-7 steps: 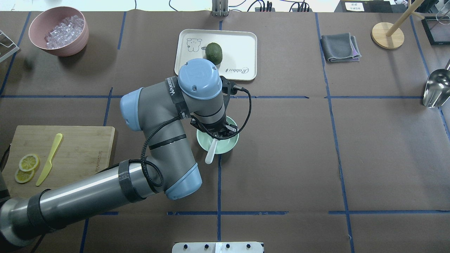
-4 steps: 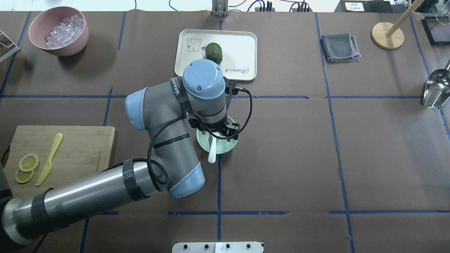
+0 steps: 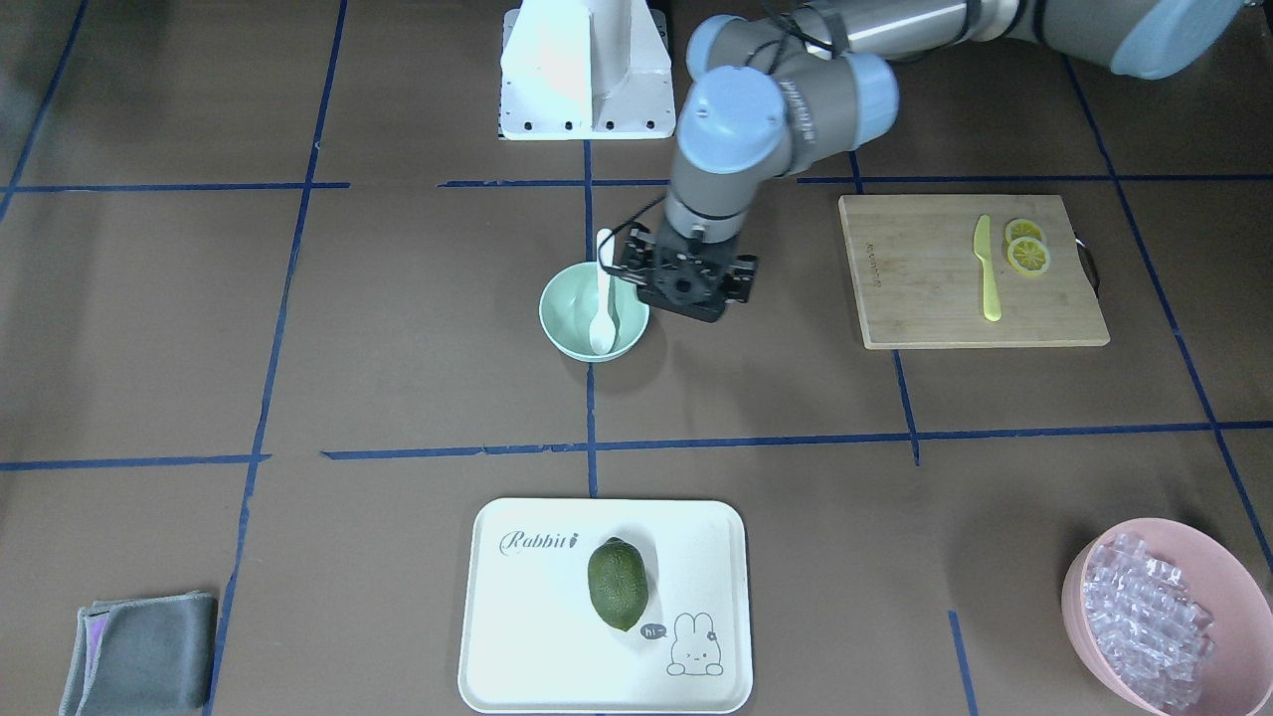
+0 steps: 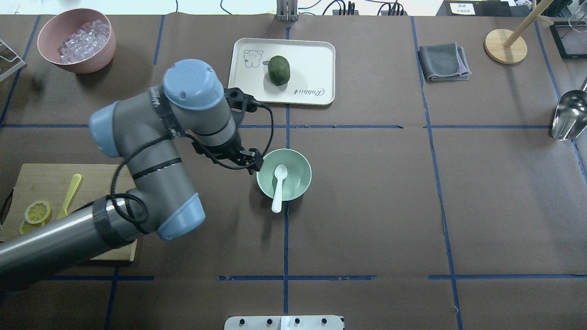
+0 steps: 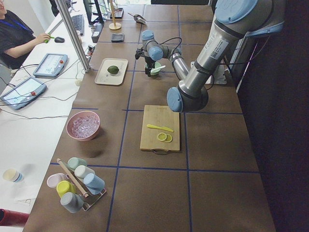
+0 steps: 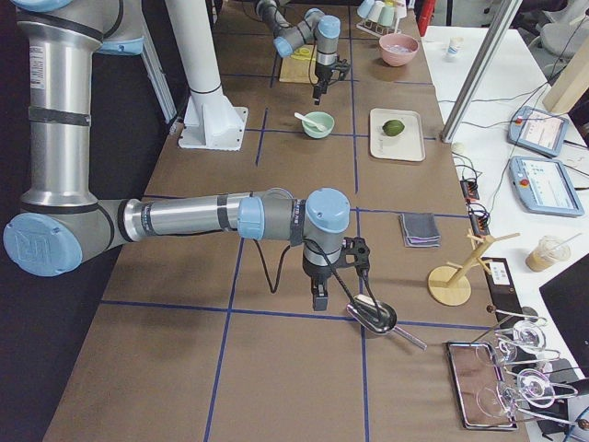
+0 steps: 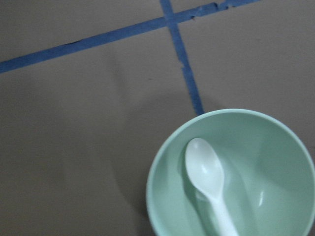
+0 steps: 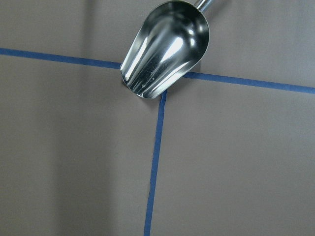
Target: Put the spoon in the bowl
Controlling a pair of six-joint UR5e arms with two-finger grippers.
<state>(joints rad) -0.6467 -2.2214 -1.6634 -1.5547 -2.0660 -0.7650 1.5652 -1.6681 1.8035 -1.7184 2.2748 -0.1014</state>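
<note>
**Spoon at rest in the bowl.** The white spoon (image 4: 278,182) lies in the mint-green bowl (image 4: 302,167). Its scoop rests on the glossy inside, and its handle leans over the rim on the robot's side and juts past it.

The left claw (image 4: 251,161) hangs just beside the bowl, clear of the spoon. Its fingers are wide open.

The right claw (image 6: 317,298) shows only small, in a side view, near a steel scoop (image 8: 165,46). Its spread cannot be told.

The left arm covers part of the cutting board (image 4: 41,183). The cream tray (image 3: 517,636) reads "Rabbit" and "hi~" and carries a dark green fruit (image 3: 617,584).

The desk (image 4: 367,206) is papered brown and gridded with blue tape. A white side bench (image 5: 29,121) holds tablets (image 5: 48,65).
</note>
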